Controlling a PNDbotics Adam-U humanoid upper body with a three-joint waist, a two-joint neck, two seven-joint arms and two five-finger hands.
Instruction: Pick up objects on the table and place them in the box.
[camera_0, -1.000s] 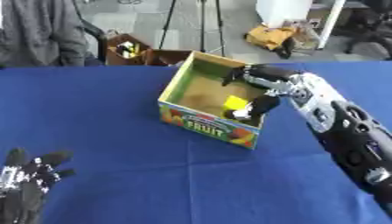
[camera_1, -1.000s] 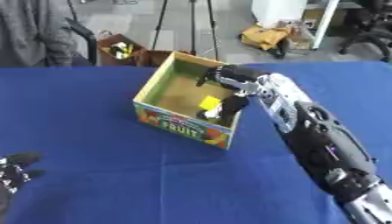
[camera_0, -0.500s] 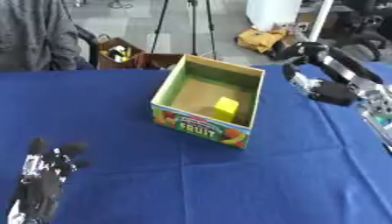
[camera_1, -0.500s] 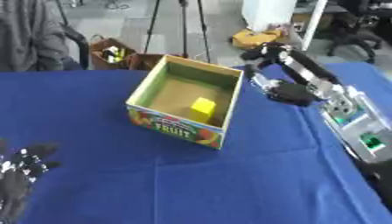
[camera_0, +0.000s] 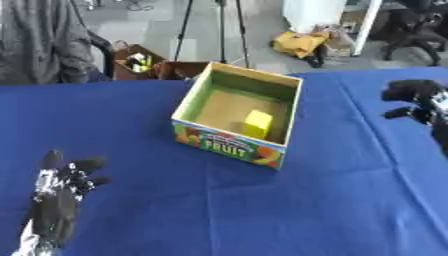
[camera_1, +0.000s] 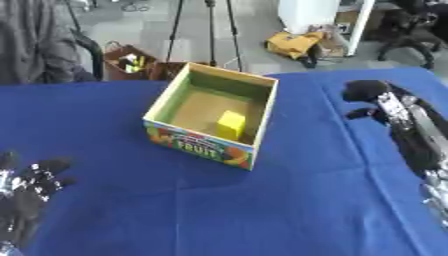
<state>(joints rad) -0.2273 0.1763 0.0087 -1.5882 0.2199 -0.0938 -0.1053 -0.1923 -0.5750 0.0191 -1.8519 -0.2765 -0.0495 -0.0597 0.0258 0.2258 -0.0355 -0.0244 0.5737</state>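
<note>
Tabletop: covered in blue cloth, filling the lower part of both views.

Box: open-topped cardboard carton, green inner walls, brown floor, a fruit print with the word FRUIT on its near face. It stands upright near the middle of the tabletop, turned at an angle so that one corner points toward the lower right.

Yellow block: a small yellow piece lying inside the box, on its floor, close to the near right wall. It touches no hand.

Right hand: black, at the right edge of the views, above the blue cloth and well apart from the box, to the box's right. Its fingers are extended and wide open and carry nothing. The forearm, black with silver parts, runs down toward the lower right corner in the right eye view.

Left hand: black with pale speckled markings, in the lower left corner, well apart from the box. Its fingers are straight and spread, pointing rightward across the view, with nothing in them.

Beyond the far edge: grey floor, a tripod, a brown bag, a yellow bundle.
</note>
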